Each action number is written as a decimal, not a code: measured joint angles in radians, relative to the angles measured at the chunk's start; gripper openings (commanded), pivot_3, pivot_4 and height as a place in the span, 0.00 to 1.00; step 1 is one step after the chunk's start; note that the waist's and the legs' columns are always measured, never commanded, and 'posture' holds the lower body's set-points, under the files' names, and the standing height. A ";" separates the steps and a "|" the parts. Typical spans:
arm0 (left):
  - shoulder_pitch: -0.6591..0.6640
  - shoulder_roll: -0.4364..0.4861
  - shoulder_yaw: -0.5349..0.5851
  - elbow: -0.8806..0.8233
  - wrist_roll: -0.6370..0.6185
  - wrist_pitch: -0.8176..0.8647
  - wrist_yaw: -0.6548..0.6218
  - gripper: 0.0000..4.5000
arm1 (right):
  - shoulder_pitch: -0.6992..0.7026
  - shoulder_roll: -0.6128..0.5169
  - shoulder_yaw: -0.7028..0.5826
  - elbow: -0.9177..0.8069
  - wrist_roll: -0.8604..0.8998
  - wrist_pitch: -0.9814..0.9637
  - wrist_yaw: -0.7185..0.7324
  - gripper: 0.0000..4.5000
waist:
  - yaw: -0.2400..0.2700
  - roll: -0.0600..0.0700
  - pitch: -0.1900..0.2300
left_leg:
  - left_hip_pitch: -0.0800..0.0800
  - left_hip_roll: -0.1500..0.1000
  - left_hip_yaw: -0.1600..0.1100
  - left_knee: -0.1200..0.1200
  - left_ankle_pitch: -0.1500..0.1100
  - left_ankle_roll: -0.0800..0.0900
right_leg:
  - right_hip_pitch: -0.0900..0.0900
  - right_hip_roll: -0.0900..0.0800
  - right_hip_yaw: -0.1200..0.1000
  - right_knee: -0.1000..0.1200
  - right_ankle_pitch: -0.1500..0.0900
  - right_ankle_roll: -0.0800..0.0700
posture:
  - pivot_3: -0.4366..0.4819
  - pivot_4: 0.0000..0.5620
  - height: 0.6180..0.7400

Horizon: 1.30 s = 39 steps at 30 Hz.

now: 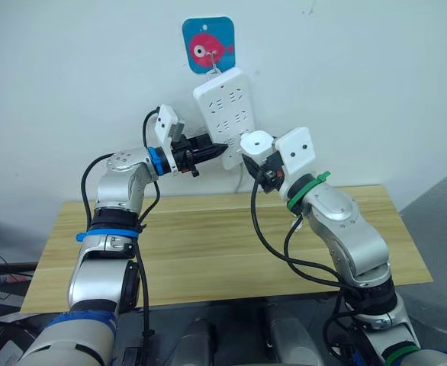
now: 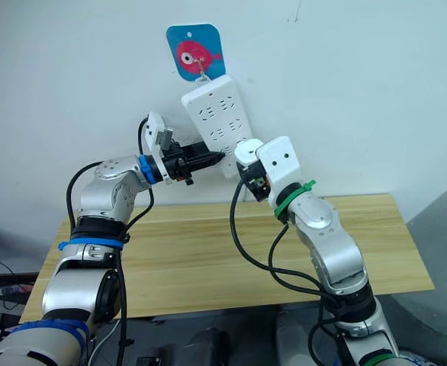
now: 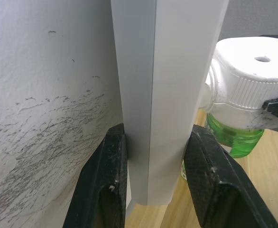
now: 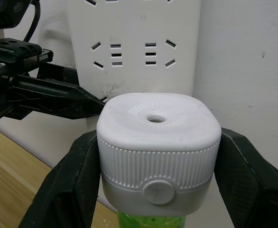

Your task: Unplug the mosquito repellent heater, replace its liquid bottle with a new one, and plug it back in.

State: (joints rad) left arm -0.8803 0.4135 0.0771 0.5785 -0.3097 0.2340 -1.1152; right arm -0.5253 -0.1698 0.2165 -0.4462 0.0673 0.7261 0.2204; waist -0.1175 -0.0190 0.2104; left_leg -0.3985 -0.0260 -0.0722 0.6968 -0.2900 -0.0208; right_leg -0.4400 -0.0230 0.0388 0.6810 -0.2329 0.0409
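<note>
The long white plastic power strip (image 1: 225,116) hangs tilted on the white wall (image 1: 376,84) from a hook on a blue tag with a pink fish (image 1: 208,44), above the light wooden surface (image 1: 208,244). The left tool (image 3: 153,175) reaches in from the side and clamps the lower end of the strip edgewise, one black finger (image 3: 103,185) against the wall side and the other against the socket face.

The right tool (image 4: 155,175) grips the white rounded plastic mosquito repellent heater (image 4: 158,147) by its two sides, round top vent facing the wrist camera, with the green liquid bottle (image 3: 234,137) showing beneath its ribbed collar. The heater sits just in front of the strip's lower sockets; whether its prongs are seated cannot be told.
</note>
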 measured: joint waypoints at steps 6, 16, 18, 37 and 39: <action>0.011 0.003 0.003 -0.019 0.000 0.009 0.010 0.29 | -0.023 0.031 0.004 0.059 -0.008 -0.033 -0.005 0.66 | -0.005 0.000 0.000 | 0.000 0.000 0.000 0.000 0.000 0.000 | 0.000 0.000 0.000 0.000 0.000 0.000 | 0.26 0.28 1.00; 0.020 0.012 0.010 -0.019 0.000 0.021 0.013 0.29 | -0.051 0.049 0.011 0.159 -0.007 -0.114 0.013 0.66 | -0.023 -0.001 -0.005 | 0.001 0.000 -0.001 0.000 0.000 -0.001 | 0.000 0.000 0.000 0.001 0.001 -0.001 | 0.27 0.26 1.00; 0.023 0.013 0.012 -0.019 0.001 0.023 0.015 0.29 | -0.055 0.049 0.011 0.179 -0.006 -0.131 0.023 0.66 | -0.025 -0.001 -0.008 | 0.001 0.001 0.000 0.000 0.000 -0.001 | 0.001 0.000 0.000 0.002 0.001 -0.001 | 0.27 0.26 1.00; 0.037 0.043 0.025 0.015 0.011 -0.108 0.046 0.80 | -0.019 -0.028 -0.039 0.026 0.048 0.012 0.087 1.00 | -0.027 -0.001 -0.009 | -0.003 0.002 0.002 -0.003 0.002 -0.002 | -0.004 0.001 0.002 -0.004 0.008 0.000 | 0.28 0.27 1.00; 0.062 0.076 0.032 0.008 0.011 -0.120 0.046 0.95 | 0.001 -0.060 -0.040 -0.034 0.069 0.051 0.108 1.00 | -0.028 -0.001 -0.009 | -0.002 0.002 0.002 -0.003 0.002 -0.001 | -0.004 0.001 0.002 -0.004 0.008 0.000 | 0.28 0.27 1.00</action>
State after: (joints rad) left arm -0.8184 0.4897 0.1087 0.5860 -0.2991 0.1144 -1.0696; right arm -0.5239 -0.2296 0.1767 -0.4803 0.1359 0.7772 0.3286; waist -0.1459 -0.0204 0.2013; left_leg -0.4005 -0.0240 -0.0698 0.6940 -0.2881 -0.0218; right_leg -0.4436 -0.0223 0.0408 0.6771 -0.2251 0.0406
